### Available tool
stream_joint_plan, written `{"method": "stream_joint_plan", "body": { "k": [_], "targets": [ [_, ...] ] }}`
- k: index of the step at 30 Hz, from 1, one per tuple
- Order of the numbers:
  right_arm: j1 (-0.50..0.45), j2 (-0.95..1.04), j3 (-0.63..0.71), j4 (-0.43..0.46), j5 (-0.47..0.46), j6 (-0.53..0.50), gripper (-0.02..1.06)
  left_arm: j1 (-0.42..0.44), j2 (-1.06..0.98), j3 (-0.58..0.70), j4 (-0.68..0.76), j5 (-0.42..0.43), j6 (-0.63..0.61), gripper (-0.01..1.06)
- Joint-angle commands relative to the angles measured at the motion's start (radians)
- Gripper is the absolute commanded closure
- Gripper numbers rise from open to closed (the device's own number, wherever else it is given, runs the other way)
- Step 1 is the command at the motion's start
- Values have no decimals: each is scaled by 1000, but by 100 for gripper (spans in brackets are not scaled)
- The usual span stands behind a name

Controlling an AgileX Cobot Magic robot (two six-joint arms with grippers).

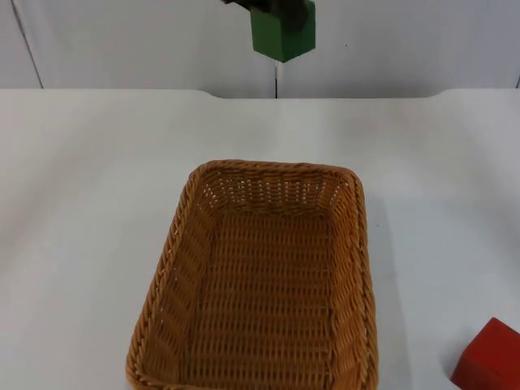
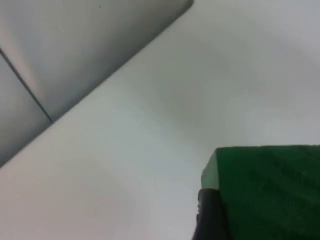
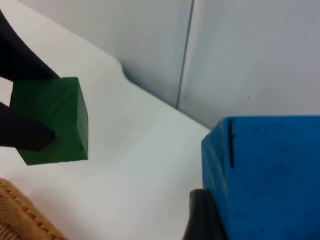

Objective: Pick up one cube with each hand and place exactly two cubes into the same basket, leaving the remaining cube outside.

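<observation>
Two cubes are aloft: beyond the empty basket (image 1: 260, 276)'s far rim, the left pincer (image 1: 272, 12) grips the green cube (image 1: 283, 32) while the right pincer (image 3: 210, 220) clamps the blue cube (image 3: 265, 175), so early release would drop either onto the worktop (image 1: 81, 203) well away from the red cube (image 1: 490, 357).

No text, label or number can be read anywhere; the blurred wrist views might hide small print.
</observation>
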Motion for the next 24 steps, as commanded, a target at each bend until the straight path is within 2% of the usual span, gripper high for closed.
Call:
{"method": "stream_joint_plan", "body": {
  "k": [1, 5, 10, 24],
  "targets": [
    [-1, -15, -3, -2, 24, 16, 105, -4, -30, -6, 14, 38, -24, 105],
    [-1, -15, -3, 2, 45, 19, 105, -4, -38, -6, 41, 84, -44, 105],
    [-1, -15, -3, 0, 67, 49, 105, -4, -49, -6, 95, 185, -92, 105],
    [2, -15, -3, 2, 155, 64, 105, -4, -119, -4, 101, 312, -146, 105]
  ]
}}
